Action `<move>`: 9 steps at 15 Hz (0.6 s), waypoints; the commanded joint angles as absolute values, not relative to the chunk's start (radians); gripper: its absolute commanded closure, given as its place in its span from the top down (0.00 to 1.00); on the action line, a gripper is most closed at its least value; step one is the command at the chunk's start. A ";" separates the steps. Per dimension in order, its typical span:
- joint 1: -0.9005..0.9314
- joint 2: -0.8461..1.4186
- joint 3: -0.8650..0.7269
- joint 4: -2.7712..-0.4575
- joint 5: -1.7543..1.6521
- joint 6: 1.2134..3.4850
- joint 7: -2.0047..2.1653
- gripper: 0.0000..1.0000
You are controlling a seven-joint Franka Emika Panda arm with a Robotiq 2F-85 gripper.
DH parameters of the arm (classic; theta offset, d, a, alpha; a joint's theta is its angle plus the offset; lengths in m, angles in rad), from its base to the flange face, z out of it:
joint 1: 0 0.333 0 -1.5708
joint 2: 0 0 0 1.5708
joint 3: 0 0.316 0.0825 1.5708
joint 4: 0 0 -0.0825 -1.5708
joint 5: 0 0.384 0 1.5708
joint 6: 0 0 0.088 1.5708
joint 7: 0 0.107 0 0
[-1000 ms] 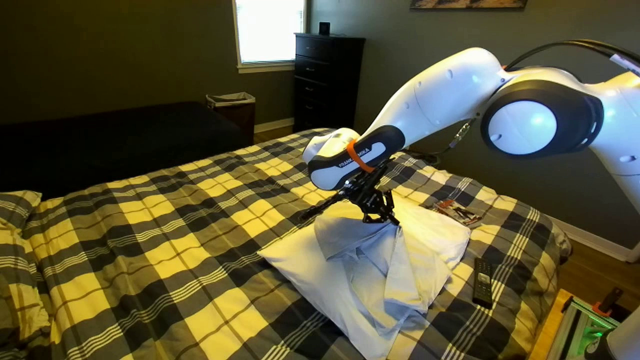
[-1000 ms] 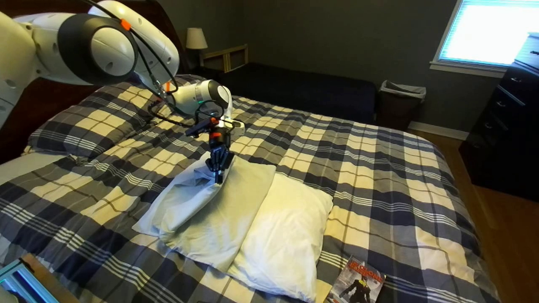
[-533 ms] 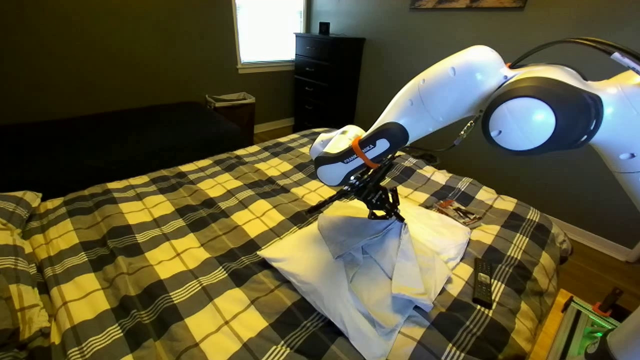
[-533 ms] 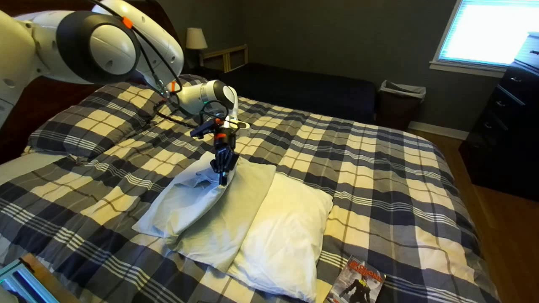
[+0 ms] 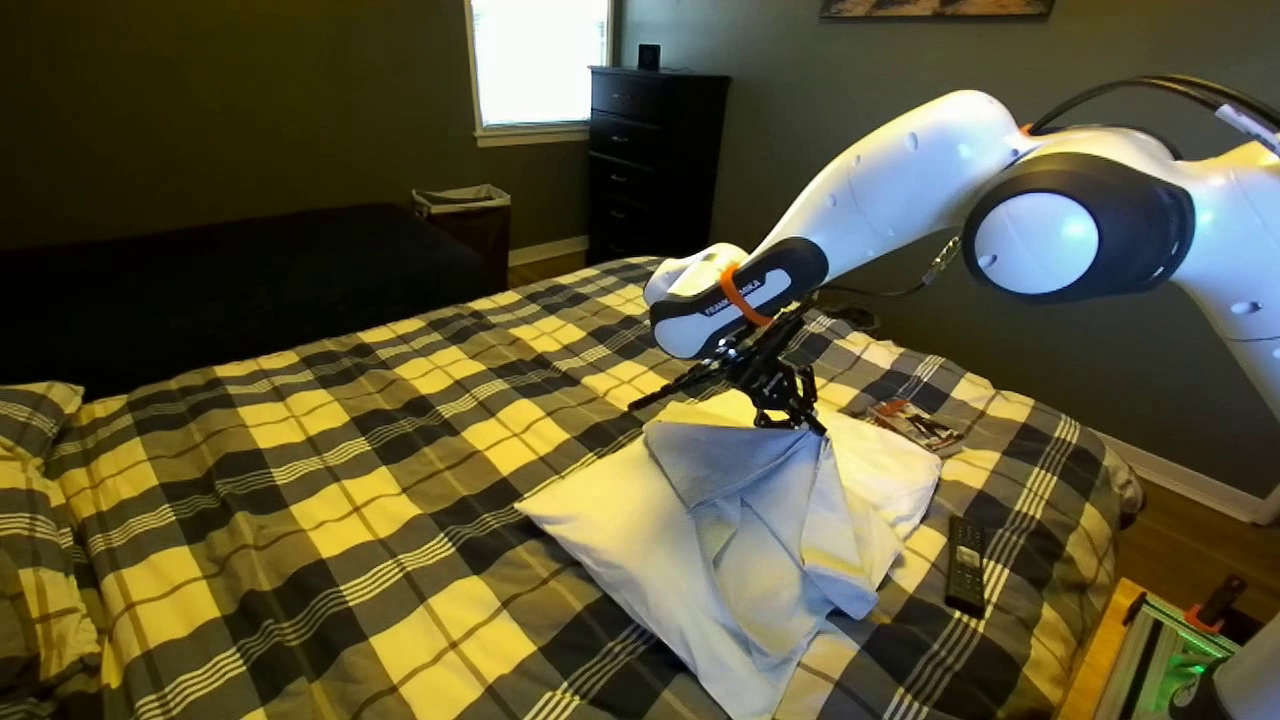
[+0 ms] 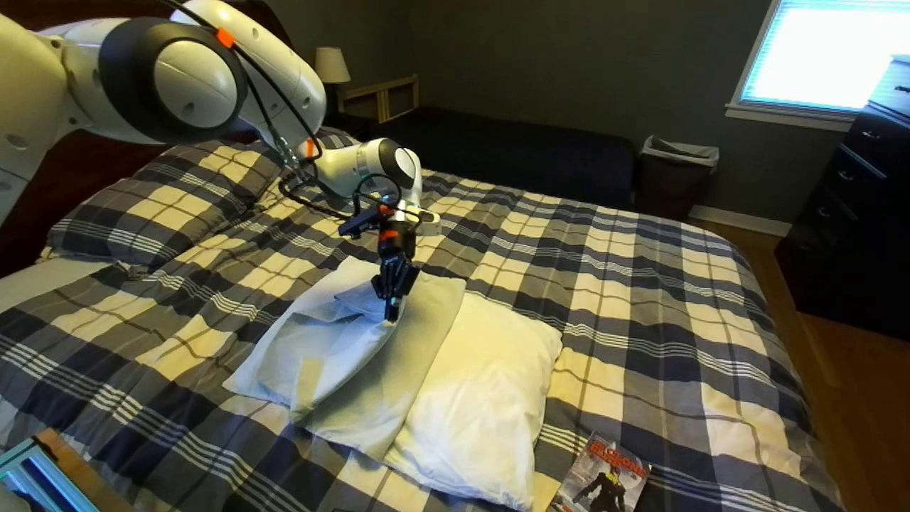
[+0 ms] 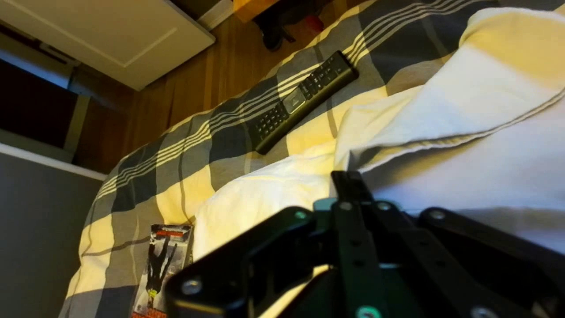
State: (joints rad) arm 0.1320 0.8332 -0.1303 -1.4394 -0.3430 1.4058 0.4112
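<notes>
The hand (image 5: 820, 430) was clenched on a fold of pale cloth (image 5: 715, 460), covering part of a white pillow (image 5: 890, 455) toward the right edge of the plaid bed (image 5: 380, 540) in an exterior view. A remote (image 5: 966, 565) lay between cloth and that edge; an illustrated item (image 5: 915, 425), beside the pillow toward the far edge.

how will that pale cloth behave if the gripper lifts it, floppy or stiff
Likely floppy: the cloth sags in loose folds below the gripper. Probably light too, since its edge looks thin in the wrist view. It may drag on the pillow, where part of it lies.
</notes>
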 commanded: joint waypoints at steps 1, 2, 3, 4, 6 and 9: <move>0.087 0.812 -0.151 -1.456 -0.324 1.423 0.443 0.00; 0.079 0.806 -0.157 -1.459 -0.327 1.435 0.454 0.00; 0.073 0.805 -0.162 -1.456 -0.331 1.441 0.459 0.00; 0.067 0.803 -0.169 -1.453 -0.333 1.452 0.472 0.00; 0.049 0.806 -0.179 -1.437 -0.328 1.462 0.480 0.00; 0.023 0.823 -0.192 -1.402 -0.318 1.455 0.488 0.00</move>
